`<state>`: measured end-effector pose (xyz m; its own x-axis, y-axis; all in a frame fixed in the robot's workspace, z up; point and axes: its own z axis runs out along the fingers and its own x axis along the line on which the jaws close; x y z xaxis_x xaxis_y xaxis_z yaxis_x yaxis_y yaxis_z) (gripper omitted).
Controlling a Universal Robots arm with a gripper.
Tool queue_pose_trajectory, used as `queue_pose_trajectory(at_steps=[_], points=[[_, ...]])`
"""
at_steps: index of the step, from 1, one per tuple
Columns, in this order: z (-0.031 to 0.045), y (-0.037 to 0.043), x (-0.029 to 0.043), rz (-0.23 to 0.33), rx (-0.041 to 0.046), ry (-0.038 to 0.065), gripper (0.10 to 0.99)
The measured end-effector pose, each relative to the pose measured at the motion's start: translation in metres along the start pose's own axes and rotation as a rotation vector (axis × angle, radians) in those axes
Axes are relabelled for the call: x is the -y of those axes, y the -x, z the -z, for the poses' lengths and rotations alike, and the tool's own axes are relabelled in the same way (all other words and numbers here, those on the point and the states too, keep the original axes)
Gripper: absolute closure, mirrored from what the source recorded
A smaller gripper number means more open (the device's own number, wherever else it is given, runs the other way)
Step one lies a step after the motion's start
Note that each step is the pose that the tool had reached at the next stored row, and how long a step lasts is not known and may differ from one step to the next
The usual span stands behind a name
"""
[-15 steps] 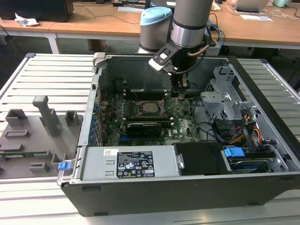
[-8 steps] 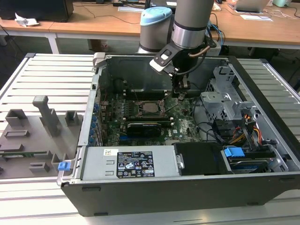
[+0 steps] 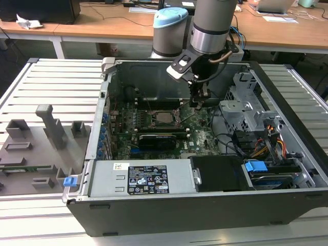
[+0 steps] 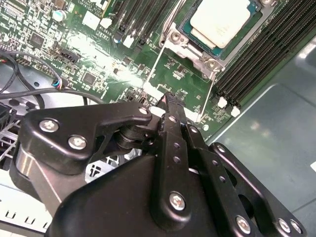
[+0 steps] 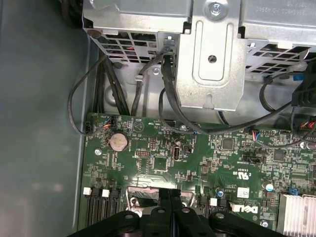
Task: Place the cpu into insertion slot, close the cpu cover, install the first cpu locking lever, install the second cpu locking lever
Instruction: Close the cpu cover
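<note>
The cpu (image 3: 165,117) lies pale and square in the insertion slot (image 3: 153,115) on the green board inside the open computer case. In the second wrist view the cpu (image 4: 220,22) sits within the slot's metal rim (image 4: 190,47), and two thin wire levers (image 4: 153,66) run from the slot toward my fingertips. My gripper (image 3: 200,106) hangs over the board on the exterior view's right of the slot. Its fingers are shut, tips (image 4: 169,98) low over the board between the lever ends. I cannot tell whether the cpu cover is down. In the first wrist view the gripper (image 5: 170,193) meets a wire loop (image 5: 136,189).
A metal drive cage (image 3: 246,105) with loose cables (image 5: 168,98) stands on the exterior view's right of the gripper. A long black card (image 3: 156,137) lies in front of the slot, and a power supply (image 3: 141,178) at the case front. A grey fixture plate (image 3: 36,148) lies outside the case.
</note>
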<state>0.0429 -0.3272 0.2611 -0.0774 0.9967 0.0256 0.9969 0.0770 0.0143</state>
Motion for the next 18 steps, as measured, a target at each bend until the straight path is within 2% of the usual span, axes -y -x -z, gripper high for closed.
queue_pose_trajectory(at_steps=[9, 18], points=[[-0.0001, 0.0001, -0.0025, 0.0, 0.0, 0.0, 0.98], [-0.0006, -0.0003, -0.0147, 0.002, 0.0, 0.0, 0.98]])
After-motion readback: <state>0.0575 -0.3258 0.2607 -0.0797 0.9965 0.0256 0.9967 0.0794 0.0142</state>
